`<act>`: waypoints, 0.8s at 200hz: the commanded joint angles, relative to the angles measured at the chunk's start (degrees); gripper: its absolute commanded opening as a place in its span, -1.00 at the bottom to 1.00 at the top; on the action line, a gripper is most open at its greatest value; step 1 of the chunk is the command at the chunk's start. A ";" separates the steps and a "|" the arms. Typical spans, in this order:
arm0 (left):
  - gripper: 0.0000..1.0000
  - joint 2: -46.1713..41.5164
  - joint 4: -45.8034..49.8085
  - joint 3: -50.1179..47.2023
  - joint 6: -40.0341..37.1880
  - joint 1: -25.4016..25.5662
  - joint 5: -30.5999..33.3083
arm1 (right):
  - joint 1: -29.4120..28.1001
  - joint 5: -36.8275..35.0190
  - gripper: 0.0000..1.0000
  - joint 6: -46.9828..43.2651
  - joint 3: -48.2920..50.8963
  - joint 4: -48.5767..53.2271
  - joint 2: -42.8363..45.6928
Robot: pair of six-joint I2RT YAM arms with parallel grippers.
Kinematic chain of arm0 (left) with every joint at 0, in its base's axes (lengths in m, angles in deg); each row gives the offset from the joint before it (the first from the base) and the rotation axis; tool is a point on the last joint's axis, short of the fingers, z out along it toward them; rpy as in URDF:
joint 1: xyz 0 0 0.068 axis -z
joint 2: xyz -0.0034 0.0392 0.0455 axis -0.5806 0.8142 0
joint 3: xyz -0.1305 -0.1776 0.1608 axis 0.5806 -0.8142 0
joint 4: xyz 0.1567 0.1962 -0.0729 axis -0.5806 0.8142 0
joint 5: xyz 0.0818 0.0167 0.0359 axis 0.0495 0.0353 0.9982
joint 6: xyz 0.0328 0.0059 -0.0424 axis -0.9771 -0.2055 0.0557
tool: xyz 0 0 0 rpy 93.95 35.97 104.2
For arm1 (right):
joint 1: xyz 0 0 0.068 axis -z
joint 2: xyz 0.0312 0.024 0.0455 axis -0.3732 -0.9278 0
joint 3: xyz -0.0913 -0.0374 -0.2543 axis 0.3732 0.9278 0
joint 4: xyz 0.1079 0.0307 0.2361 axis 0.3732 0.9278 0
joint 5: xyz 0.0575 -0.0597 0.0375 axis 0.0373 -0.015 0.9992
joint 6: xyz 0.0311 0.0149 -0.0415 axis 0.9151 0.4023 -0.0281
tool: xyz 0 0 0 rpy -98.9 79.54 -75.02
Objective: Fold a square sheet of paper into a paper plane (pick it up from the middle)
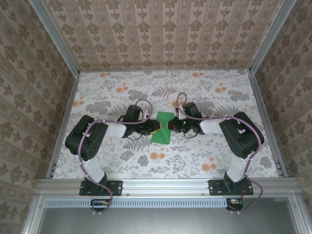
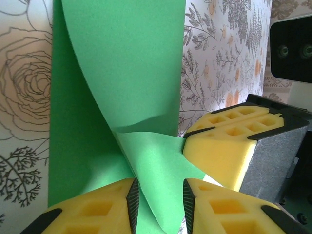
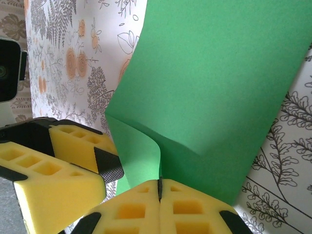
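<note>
The right gripper (image 3: 159, 195) pinches the paper (image 1: 162, 127) at its raised middle; the left gripper (image 2: 161, 204) is spread around it — best to close gently, no pulling.

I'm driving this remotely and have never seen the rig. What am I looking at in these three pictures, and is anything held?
Two robot arms are bolted at the table's near edge, each ending in a two-finger gripper with yellow pads. One picture looks down from above and behind them; the other two come from a camera on each wrist. On the flowered table is one square sheet of paper, green and curling upward. The right gripper is shut, pinching the sheet. The left gripper has its jaws apart with paper between them, not yet clamped.
</note>
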 commanded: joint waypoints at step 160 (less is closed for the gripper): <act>-0.27 1.30 1.61 1.76 -2.91 0.67 4.26 | 1.41 3.54 -0.96 2.69 4.24 -7.09 3.58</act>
